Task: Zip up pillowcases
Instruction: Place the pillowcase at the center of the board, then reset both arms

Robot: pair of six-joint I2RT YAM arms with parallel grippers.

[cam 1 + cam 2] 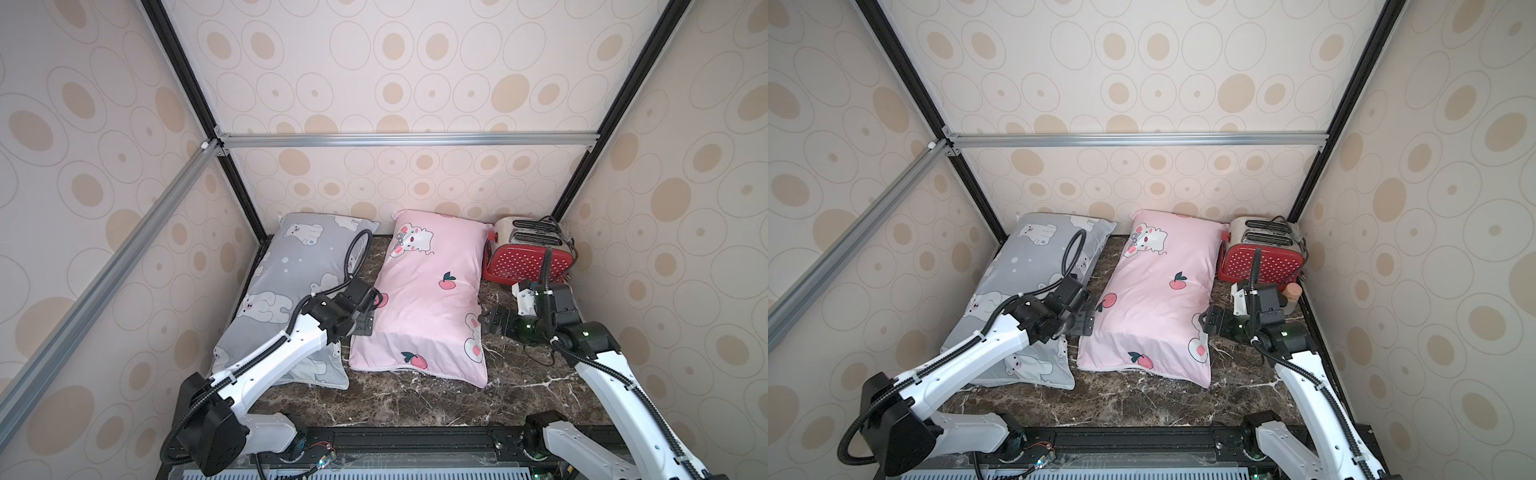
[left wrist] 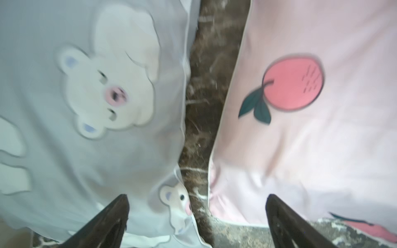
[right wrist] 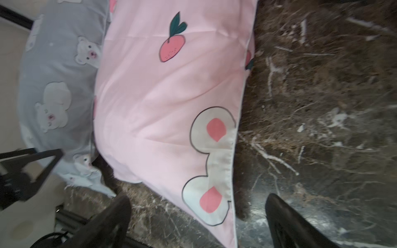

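Top views: we see the grey pillowcase and the pink pillowcase lying side by side on the marble table, with a strip of bare marble between them. A red dotted toaster stands in the far corner, just beside the pink pillowcase. The left arm reaches over the grey pillowcase and hides part of its near half. The left gripper hangs over the strip between the two. The right gripper sits at the pink pillowcase's other long side, pointing at it. In a top view a small tan object shows beside the toaster.

Left wrist view: we find the fingers spread wide, gripping nothing. Between them lie the grey pillowcase's corner and the marble strip, and the pink pillowcase's white-piped edge runs close to one finger. The picture is blurred.

Right wrist view: the jaws likewise stand wide apart and empty. The pink pillowcase's long edge, printed with white ears, runs down between the fingers, with bare marble beside it. We also catch the left gripper near the grey pillowcase's corner.
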